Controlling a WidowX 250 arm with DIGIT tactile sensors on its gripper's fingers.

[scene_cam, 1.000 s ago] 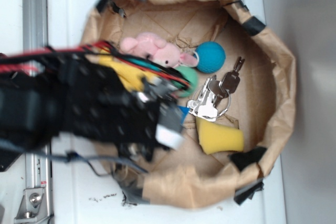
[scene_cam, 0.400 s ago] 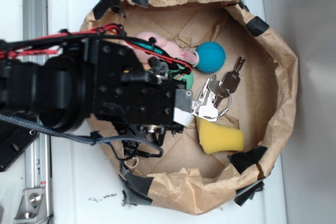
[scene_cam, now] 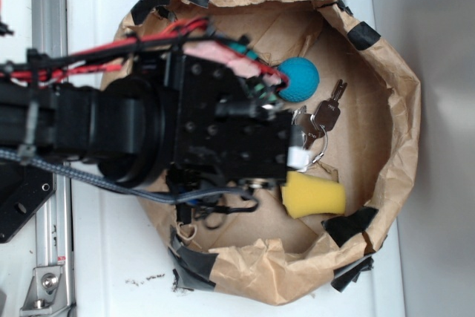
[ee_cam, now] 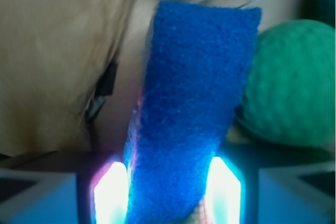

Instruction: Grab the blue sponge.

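Observation:
The blue sponge fills the middle of the wrist view, a long royal-blue foam block running away from the camera. My gripper is shut on its near end. The left glowing pad and the right one press its two sides, and the foam narrows between them. In the exterior view the black arm and gripper head reach in from the left over the paper basin and hide the sponge completely.
A green ball sits right beside the sponge. In the brown paper basin lie a teal-blue ball, a bunch of keys, a yellow sponge wedge and a partly hidden pink plush.
The arm has swept rightwards into the basin. It now covers the spot where a corner of the blue sponge showed a second ago, along with most of the pink plush and the green ball.

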